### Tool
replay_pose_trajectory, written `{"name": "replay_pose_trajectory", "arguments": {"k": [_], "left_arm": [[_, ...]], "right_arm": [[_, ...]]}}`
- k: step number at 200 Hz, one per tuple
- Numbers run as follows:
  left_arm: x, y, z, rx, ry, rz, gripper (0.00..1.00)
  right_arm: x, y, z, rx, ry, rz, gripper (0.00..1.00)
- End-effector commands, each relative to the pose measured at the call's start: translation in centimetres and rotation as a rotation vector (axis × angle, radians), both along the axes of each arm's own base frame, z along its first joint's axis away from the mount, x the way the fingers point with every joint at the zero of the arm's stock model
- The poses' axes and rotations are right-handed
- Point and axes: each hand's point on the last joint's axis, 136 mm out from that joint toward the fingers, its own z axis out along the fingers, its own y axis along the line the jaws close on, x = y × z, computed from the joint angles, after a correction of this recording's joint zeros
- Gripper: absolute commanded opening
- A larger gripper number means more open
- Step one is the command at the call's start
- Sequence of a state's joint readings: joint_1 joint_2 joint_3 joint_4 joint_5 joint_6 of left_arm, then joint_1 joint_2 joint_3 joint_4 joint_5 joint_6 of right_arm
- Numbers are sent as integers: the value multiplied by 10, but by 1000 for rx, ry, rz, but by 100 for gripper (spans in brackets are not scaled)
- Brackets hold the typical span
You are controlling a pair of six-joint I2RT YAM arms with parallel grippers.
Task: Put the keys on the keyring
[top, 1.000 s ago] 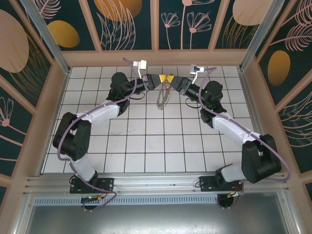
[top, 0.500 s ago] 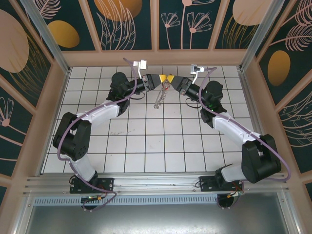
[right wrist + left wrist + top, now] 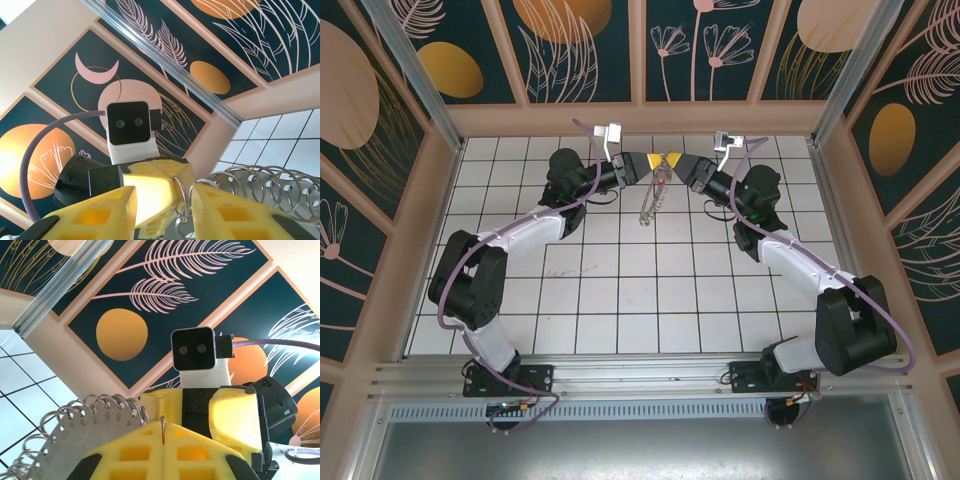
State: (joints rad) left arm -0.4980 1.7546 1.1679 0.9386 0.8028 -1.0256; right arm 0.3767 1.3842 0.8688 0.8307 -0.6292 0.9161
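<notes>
The keyring (image 3: 651, 203) hangs as a thin pale loop of silvery bits below the two grippers, over the far tiles. My left gripper (image 3: 647, 162) is shut on it; in the left wrist view a thin wire ring (image 3: 162, 423) is pinched between the closed yellow jaws (image 3: 162, 432), beside a grey numbered plate with several rings (image 3: 70, 432). My right gripper (image 3: 673, 161) faces it, open. Its two yellow fingers (image 3: 100, 215) stand either side of a wire ring (image 3: 183, 197) without gripping it. A tiny red-brown key (image 3: 662, 176) shows just below the fingertips.
The back wall rail (image 3: 640, 118) runs close behind both grippers. White tiled floor (image 3: 620, 290) spreads between the arms toward the near edge. Side frame posts (image 3: 430, 120) bound the floor on both sides.
The hanging loop has swung and now looks narrower and more slanted. The right gripper has drawn back slightly to the right. The left gripper holds its place.
</notes>
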Motion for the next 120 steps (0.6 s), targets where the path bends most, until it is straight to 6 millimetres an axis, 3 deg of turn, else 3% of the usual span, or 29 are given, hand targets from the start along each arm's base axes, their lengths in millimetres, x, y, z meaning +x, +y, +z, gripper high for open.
{"name": "replay_pose_trajectory", "arguments": {"k": [1, 59, 107, 120], "left_arm": [[-14, 3, 32, -43, -107, -16, 0], [-13, 3, 33, -45, -106, -12, 0], [-13, 3, 33, -46, -106, -11, 0], [-13, 3, 33, -47, -105, -12, 0]], "right_arm": [[-5, 4, 9, 7, -47, 27, 34], [-7, 17, 7, 3, -46, 62, 31], [-8, 17, 5, -5, -46, 65, 13], [-8, 17, 5, -11, -49, 63, 4]]}}
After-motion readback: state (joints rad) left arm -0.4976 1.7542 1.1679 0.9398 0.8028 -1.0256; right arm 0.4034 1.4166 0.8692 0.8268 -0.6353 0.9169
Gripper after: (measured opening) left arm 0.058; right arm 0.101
